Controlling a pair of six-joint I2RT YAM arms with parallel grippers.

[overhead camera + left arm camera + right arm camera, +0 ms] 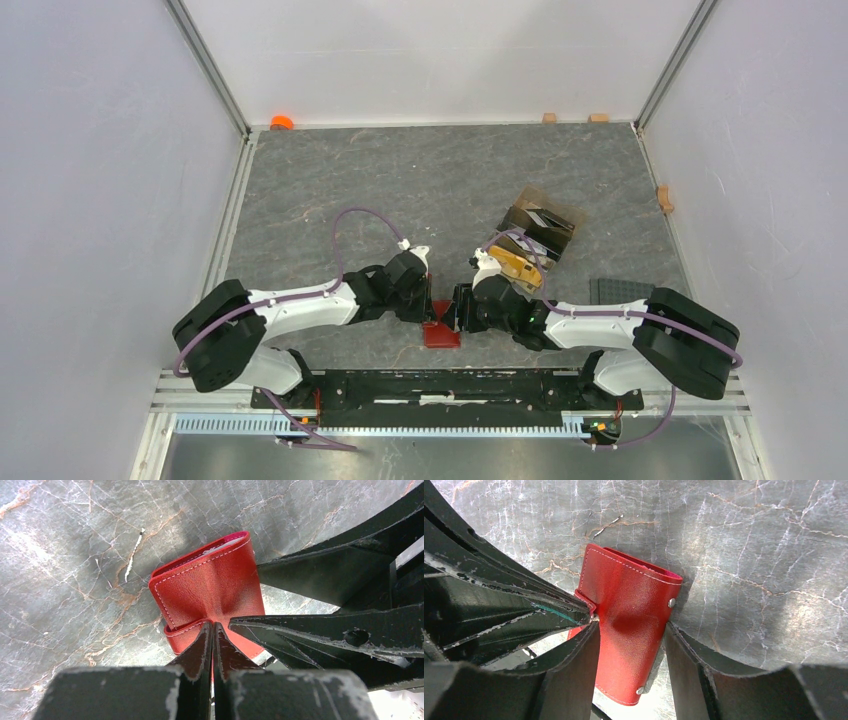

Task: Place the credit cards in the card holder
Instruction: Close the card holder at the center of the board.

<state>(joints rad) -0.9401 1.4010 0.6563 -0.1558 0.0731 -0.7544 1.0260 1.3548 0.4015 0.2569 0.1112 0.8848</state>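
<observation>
Card holder [210, 585] of red stitched leather, near edge of the grey marbled table [350, 180]: left gripper [212, 628] clenched on its flap, right gripper [631, 625] clamping its sides; we judge opposed pulling could slip the flap.

In the top view, the card holder [441, 336] at lower centre is partly covered by 2 grippers, the left gripper [430, 312] and the right gripper [456, 315]; its lower part shows. In the left wrist view, its lower end disappears behind the left gripper's fingers [200, 650], and the pale edge [225, 545] in its mouth is too thin to identify. Right of centre in the top view, the dark box [541, 228] holds things too small to tell. The right arm [600, 322] covers part of the dark mat [612, 289].
</observation>
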